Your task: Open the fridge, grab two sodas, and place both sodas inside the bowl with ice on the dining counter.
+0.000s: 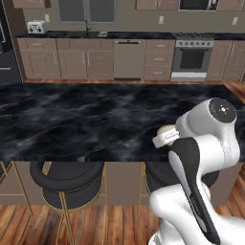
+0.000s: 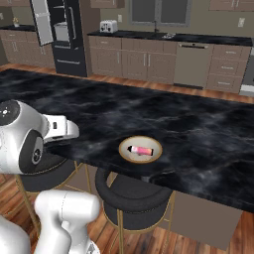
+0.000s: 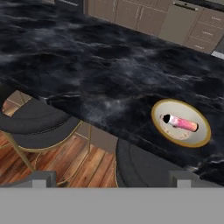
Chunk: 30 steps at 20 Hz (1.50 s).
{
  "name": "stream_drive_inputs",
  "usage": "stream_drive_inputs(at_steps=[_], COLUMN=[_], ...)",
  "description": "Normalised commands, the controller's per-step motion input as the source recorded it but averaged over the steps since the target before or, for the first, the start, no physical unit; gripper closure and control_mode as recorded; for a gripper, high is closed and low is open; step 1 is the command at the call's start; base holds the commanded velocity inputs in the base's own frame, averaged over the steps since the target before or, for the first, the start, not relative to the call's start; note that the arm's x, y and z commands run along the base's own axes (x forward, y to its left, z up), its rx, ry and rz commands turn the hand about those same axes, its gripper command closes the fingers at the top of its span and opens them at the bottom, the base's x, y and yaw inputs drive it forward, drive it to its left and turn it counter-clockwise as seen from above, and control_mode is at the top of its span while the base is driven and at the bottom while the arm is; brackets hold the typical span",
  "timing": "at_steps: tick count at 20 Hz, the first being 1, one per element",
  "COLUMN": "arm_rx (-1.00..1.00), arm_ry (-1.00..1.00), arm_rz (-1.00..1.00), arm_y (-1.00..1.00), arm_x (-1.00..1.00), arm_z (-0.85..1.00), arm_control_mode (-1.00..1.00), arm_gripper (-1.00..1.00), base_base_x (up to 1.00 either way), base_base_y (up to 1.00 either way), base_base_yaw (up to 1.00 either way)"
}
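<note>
A soda, a dark-capped bottle with a pink label (image 2: pixel 141 150) (image 3: pixel 180 123), lies on its side in the cream bowl (image 2: pixel 155 154) (image 3: pixel 202 135) near the front edge of the black marble dining counter (image 2: pixel 198 124) (image 1: pixel 86 115). In the left base view the bowl (image 1: pixel 166 129) peeks out from behind my arm. My gripper (image 3: pixel 113 178) is open and empty, hovering off the counter's front edge above the stools, left of the bowl. The black fridge (image 2: pixel 72 44) (image 1: pixel 5 48) stands far back with one upper door swung open.
Round black stools (image 2: pixel 133 194) (image 3: pixel 37 124) (image 1: pixel 67 181) are tucked under the counter's near edge. Brown wall cabinets, a dishwasher (image 1: pixel 128 58), an oven (image 1: pixel 192 58) and a toaster (image 2: pixel 108 26) line the far wall. The floor is wood.
</note>
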Motion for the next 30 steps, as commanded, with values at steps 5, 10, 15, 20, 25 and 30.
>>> stream_drive_inputs(at_steps=[5, 10, 15, 20, 25, 30], arm_rx=[0.0, 0.0, 0.0, 0.0, 0.0, 0.0], arm_ry=[-0.03, 0.0, 0.0, 0.0, 0.0, 0.0], arm_rz=[-0.04, 0.0, 0.0, 0.0, 0.0, 0.0], arm_y=[0.08, 0.01, 0.0, 0.0, 0.0, 0.0], arm_x=[-0.3, -0.01, 0.0, 0.0, 0.0, 0.0], arm_z=[-0.13, -0.02, 0.0, 0.0, 0.0, 0.0], arm_control_mode=[-1.0, -1.0, 1.0, 1.0, 1.0, 1.0], arm_gripper=[-1.0, -1.0, -1.0, -1.0, -1.0, -1.0], base_base_x=[0.0, 0.0, 0.02, 0.31, 0.34, 0.22], base_base_y=[0.0, 0.0, 0.73, 1.0, 1.0, 1.0], base_base_yaw=[0.0, 0.0, 0.0, 0.0, 0.0, 0.0])
